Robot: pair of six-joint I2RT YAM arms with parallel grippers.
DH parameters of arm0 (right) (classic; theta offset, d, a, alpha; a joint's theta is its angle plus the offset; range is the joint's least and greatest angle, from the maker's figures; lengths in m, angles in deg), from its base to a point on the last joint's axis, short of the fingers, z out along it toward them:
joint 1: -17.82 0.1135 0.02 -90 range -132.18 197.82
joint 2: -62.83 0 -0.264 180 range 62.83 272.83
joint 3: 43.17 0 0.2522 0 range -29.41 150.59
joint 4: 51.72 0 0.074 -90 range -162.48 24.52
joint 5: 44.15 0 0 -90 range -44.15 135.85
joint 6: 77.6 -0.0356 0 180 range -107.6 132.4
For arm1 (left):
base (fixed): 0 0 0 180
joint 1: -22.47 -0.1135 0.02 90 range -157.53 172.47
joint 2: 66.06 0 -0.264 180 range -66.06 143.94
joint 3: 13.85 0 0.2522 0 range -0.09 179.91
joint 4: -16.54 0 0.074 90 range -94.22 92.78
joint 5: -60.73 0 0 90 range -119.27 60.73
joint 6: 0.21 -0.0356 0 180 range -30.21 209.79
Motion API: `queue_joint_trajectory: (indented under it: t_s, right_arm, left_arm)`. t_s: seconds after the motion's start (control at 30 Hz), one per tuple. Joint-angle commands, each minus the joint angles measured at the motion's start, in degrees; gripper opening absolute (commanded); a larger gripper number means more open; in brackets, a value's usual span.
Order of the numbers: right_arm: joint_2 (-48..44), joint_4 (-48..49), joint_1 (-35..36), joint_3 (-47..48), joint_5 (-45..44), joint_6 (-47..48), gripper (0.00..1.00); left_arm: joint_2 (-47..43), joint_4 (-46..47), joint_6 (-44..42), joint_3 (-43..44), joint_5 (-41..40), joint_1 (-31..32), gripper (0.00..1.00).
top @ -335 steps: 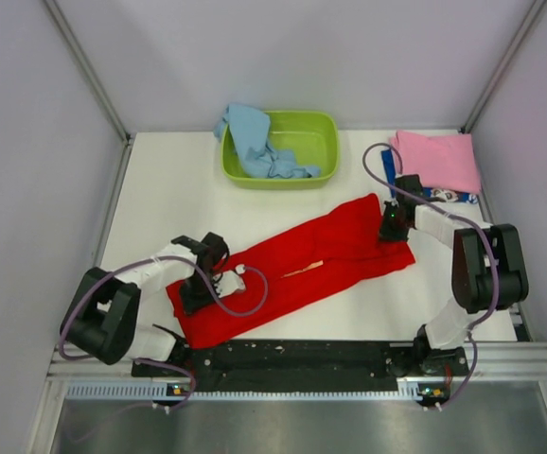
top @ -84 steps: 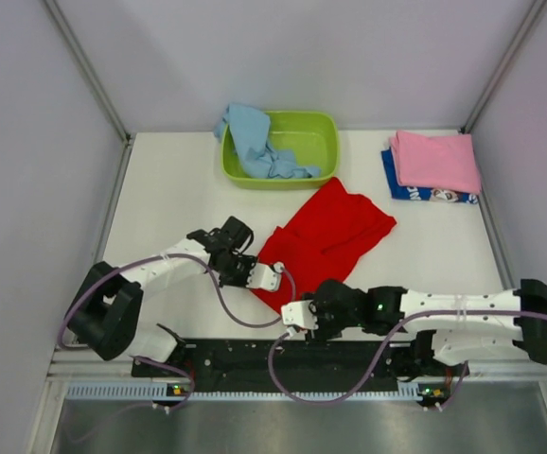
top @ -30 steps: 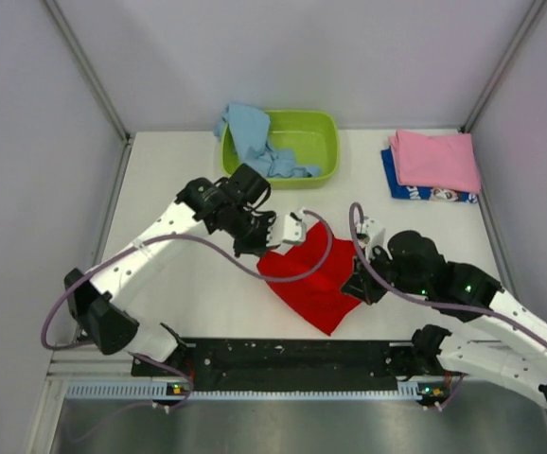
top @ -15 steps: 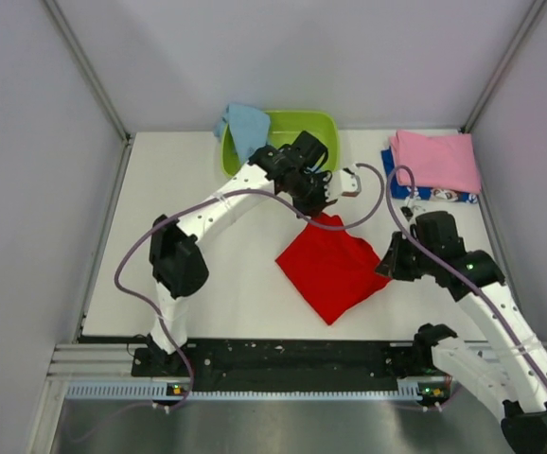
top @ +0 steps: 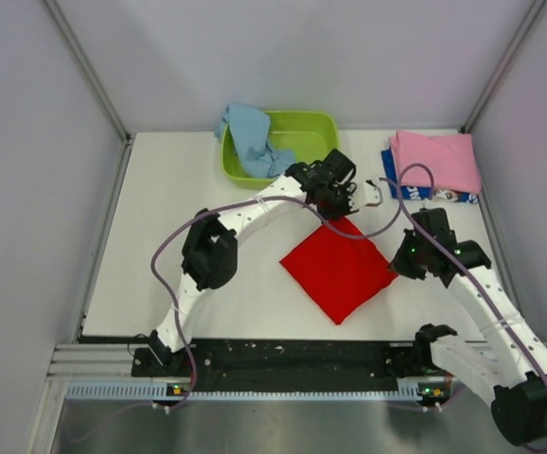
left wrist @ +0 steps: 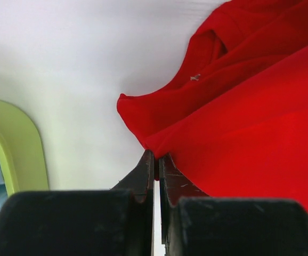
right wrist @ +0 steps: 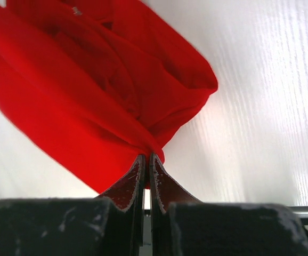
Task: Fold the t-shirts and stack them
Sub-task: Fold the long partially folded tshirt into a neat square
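Red t-shirt (top: 340,268) flatter, squarer than before, left tool (left wrist: 155,156) and right tool (right wrist: 146,156) each clamped on a corner

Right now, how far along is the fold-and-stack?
Done: pink tee folded on the dark blue tee, far right. In hand: red tee folded to a square mid-table, left gripper and right gripper each shut on a corner; not yet on the stack. Left: light blue tee lies crumpled over the green basin rim, unfolded.
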Motion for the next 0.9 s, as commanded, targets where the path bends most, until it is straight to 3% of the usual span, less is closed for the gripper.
queue_joint_trajectory:
  t_s: [0.0, 0.4, 0.47, 0.57, 0.67, 0.87]
  right_arm:
    - [2.25, 3.01, -3.00, -1.42, -6.15, -5.66, 0.00]
    - [12.09, 15.92, -7.84, -4.93, -9.67, -3.64, 0.00]
    - [13.50, 18.81, -8.28, -5.20, -10.73, -2.41, 0.00]
    - [17.97, 23.66, -8.45, -4.94, -11.69, 2.42, 0.15]
    - [23.51, 26.21, -9.86, -3.53, -12.40, 6.54, 0.20]
    - [26.08, 26.14, -12.76, 3.05, -11.87, 15.52, 0.33]
  left_arm:
    - [2.92, 7.29, 2.01, 2.51, -4.94, -0.02, 0.00]
    - [8.55, 11.77, 5.00, 3.47, -10.66, 0.06, 0.00]
    - [8.90, 11.68, 6.14, 4.18, -11.45, 0.06, 0.11]
    - [8.73, 11.95, 7.03, 4.71, -13.03, 0.15, 0.34]
    - [7.77, 12.82, 6.77, 5.15, -18.91, 0.06, 0.50]
    - [2.94, 11.61, 7.02, 4.80, -21.92, -0.46, 0.59]
